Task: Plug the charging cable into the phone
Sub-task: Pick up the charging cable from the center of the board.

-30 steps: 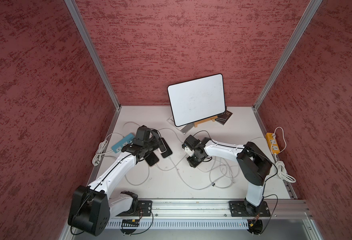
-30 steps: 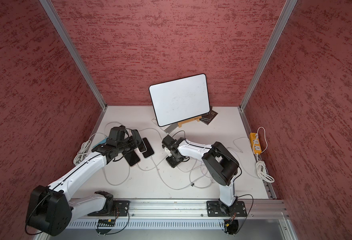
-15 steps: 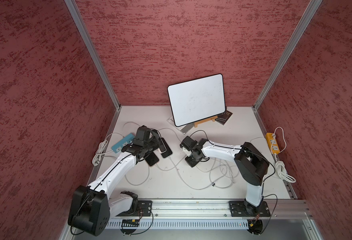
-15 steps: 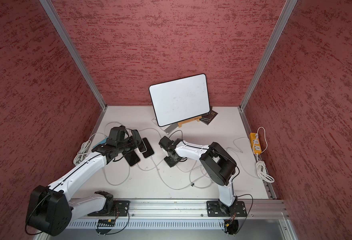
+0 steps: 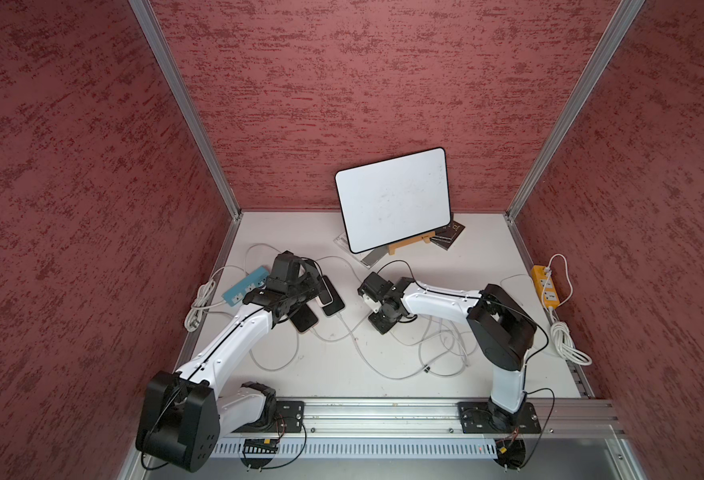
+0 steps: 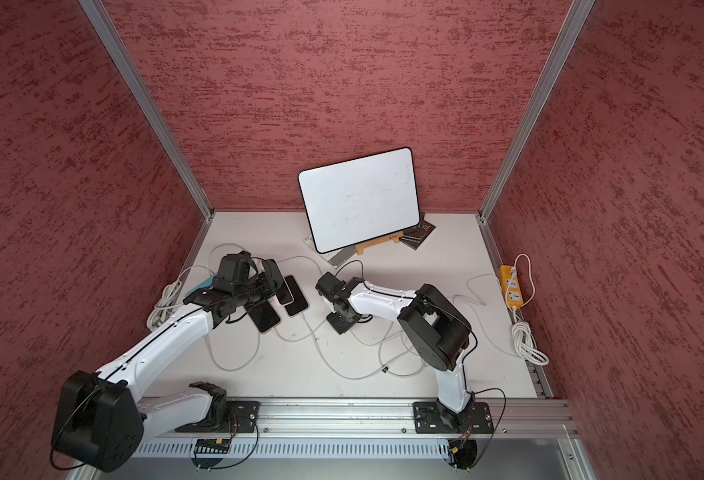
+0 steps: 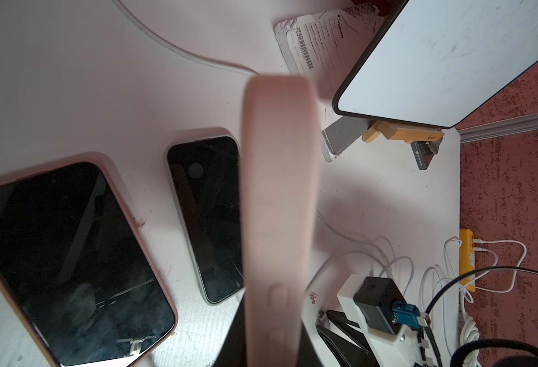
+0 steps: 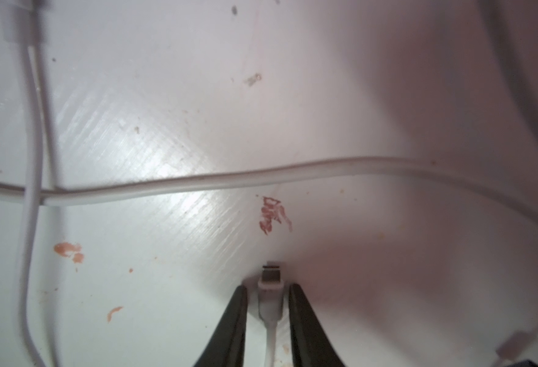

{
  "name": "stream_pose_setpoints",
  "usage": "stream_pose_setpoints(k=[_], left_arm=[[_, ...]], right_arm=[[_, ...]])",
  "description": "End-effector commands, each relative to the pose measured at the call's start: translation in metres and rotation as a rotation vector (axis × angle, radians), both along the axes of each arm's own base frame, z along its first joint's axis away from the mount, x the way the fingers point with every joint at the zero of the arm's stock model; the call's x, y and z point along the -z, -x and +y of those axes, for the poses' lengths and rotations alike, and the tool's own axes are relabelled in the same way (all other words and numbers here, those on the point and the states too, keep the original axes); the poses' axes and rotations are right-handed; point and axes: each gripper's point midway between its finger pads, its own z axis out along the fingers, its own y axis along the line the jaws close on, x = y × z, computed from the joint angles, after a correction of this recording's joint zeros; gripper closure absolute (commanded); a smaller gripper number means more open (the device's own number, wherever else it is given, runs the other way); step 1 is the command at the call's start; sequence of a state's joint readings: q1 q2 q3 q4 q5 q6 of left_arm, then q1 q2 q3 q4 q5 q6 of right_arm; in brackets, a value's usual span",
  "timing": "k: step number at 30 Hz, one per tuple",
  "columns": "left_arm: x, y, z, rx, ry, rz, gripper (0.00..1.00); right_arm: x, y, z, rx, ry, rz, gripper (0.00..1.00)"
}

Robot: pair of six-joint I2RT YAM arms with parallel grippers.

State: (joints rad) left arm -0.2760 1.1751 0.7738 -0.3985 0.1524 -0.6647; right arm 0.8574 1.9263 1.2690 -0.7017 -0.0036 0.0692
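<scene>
Plug point(image 8: 270, 286), rounded white, between right tool's point(image 8: 268, 295) tapers; left tool point(image 7: 272, 346) grips pink phone point(image 7: 278, 190).

Surroundings of white tabletop point(image 5: 487, 257), enclosed by dark red textured walls point(image 5: 342, 83) and slanted aluminium corner posts point(image 5: 184, 108).

At back: white rectangular board with black rounded rim point(image 5: 394, 199), tilted, propped on small light wooden easel point(image 5: 408, 245); dark printed booklets point(image 5: 450, 235) stacked behind easel; clear-sleeved paper sheet with barcode point(image 7: 315, 41) and grey card point(image 7: 340, 133) flat under board's lower edge. At one side edge: long teal plastic power strip point(image 5: 244, 284), thick white coiled cord point(image 5: 198, 301) just beside it. At opposite side edge: yellow-orange plastic power strip point(image 5: 545, 286), white bundled cord point(image 5: 566, 340) near it. Small red smudges point(image 8: 270, 214) on table surface.
</scene>
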Motion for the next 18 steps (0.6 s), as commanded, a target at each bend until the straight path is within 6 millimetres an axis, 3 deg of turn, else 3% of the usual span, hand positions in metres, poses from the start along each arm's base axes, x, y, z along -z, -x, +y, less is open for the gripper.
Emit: stream_pose_setpoints(k=[1,18], left_arm=[[-0.01,-0.006,-0.001,0.006,0.004,-0.051,1.0],[-0.009,-0.006,0.0,0.004,0.004,-0.048,1.0]], right_arm=[[0.008,0.007,-0.006,-0.013,0.034,0.01,0.73],[0.014,0.015,-0.022,0.019,0.073,0.021,0.77]])
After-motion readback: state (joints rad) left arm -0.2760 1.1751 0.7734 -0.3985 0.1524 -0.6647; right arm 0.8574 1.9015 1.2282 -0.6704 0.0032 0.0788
